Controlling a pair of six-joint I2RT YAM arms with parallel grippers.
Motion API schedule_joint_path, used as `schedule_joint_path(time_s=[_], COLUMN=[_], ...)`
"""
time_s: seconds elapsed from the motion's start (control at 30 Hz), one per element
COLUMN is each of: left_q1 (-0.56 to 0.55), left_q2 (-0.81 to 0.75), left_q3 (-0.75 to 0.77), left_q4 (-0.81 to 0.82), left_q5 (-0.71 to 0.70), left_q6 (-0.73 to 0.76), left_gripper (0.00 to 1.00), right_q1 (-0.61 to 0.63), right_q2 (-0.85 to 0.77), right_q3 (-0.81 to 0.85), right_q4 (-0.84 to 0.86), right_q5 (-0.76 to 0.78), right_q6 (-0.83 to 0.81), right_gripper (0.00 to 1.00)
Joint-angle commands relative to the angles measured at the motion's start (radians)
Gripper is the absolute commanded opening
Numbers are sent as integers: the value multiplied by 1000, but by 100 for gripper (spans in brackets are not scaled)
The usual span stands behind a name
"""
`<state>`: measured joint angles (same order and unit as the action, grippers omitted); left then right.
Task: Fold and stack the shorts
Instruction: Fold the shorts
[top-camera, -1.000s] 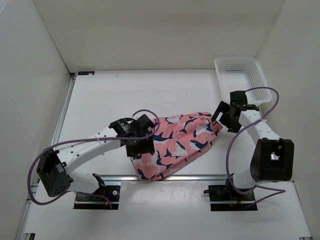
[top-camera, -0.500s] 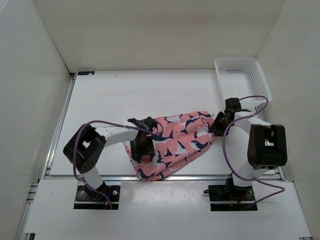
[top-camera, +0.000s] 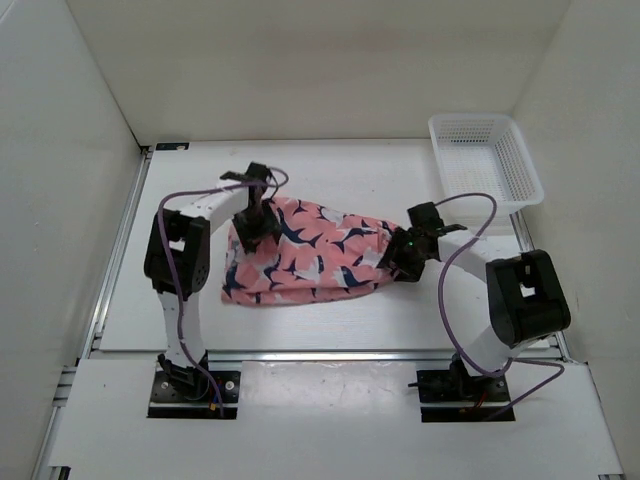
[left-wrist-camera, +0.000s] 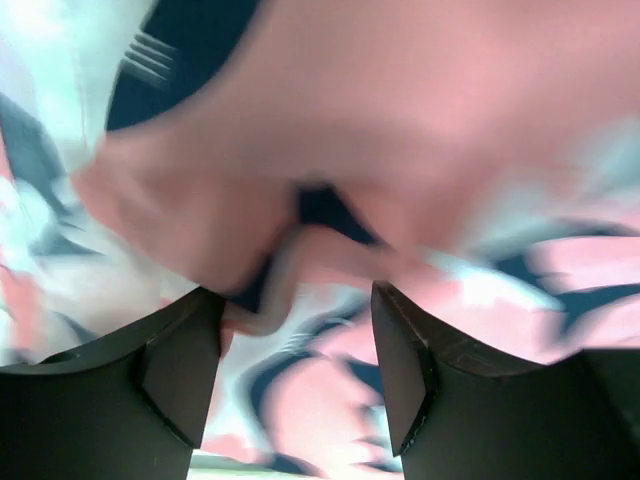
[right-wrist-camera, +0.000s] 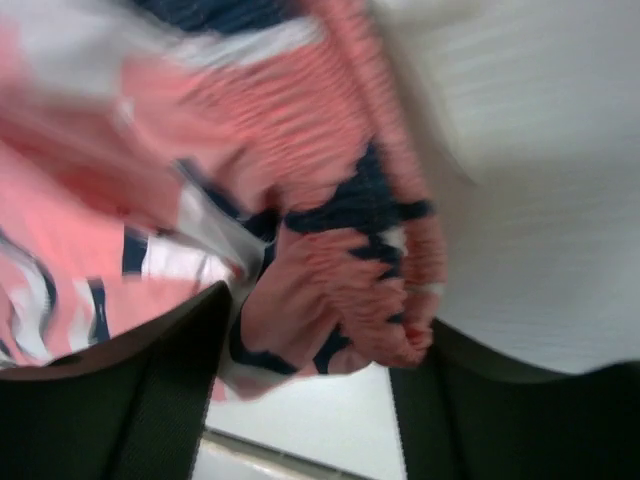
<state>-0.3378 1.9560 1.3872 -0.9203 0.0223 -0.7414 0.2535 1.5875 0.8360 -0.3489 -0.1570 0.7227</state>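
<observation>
Mesh basket sits at the bench's far right corner, apart from the shorts. We see the shorts stretched mid-bench: left tool is part open at one end, right tool is open around the ribbed edge.

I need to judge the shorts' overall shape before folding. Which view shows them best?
Top external: the whole shorts show, outline and both ends. The left wrist and right wrist views give only blurred close-ups of printed fabric bunched between their fingers.

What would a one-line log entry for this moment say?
left end effector: open at shorts, left edge | right end effector: open at waistband end | shorts: stretched between them | mesh basket: far right, apart
</observation>
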Motion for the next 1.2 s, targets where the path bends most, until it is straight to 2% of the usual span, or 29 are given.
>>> schedule_joint_path(time_s=[0.0,0.1,0.13,0.17,0.2,0.3,0.43,0.53,0.7,0.93,1.07,1.1,1.17], left_q1=[3,13,13,22,32,52,77,101,122,241,275,284,284], left_q2=[35,-3,-26,-52,-80,-193,-304,-327,-358,-243,-232,-232,-232], left_q3=[290,401,432,432,423,316,69,-19,-180,-293,-326,-326,-326], left_q4=[-96,-161,-182,-183,-183,-154,-80,-49,6,73,106,106,106], left_q5=[-195,-266,-289,-289,-289,-259,-180,-160,-151,-162,-119,-119,-119], left_q6=[45,68,82,82,82,91,82,63,63,54,54,54,54], left_gripper=[70,70,70,70,70,70,70,70,70,68,68,68,67], right_q1=[121,184,184,184,150,77,52,52,43,43,63,63,63], right_q2=[-9,-87,-122,-189,-220,-261,-65,46,78,132,175,186,186], right_q3=[54,74,83,83,92,142,279,328,273,160,126,126,126], right_q4=[-64,-179,-205,-241,-252,-237,-237,-211,-136,-32,11,11,22], right_q5=[68,207,264,355,381,364,208,96,19,-21,-21,-21,28], right_q6=[69,80,70,58,19,-111,-249,-269,-232,-161,-129,-117,-92], right_gripper=[71,95,99,100,100,100,100,100,89,81,60,47,30])
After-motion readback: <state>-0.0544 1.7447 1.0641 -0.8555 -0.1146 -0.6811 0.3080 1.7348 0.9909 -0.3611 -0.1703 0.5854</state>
